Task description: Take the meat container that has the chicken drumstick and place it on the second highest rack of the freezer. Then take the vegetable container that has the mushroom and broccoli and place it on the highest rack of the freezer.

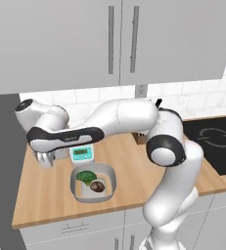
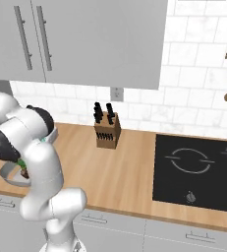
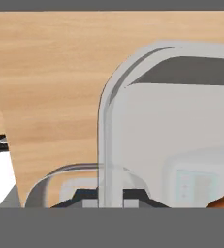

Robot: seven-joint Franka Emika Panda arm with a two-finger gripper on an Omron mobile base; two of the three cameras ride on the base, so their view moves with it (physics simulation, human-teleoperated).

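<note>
The pincer [image 3: 104, 196] is clamped on the rim of the meat container [image 3: 181, 121] at the desk's [image 1: 46, 195] far left; the vegetable container [image 1: 94, 181] sits nearer, seemingly just beside it.

bright, even rendered light, soft faint shadows on the counter [image 1: 46, 195], no glare, all views slightly soft and pixelated.
</note>
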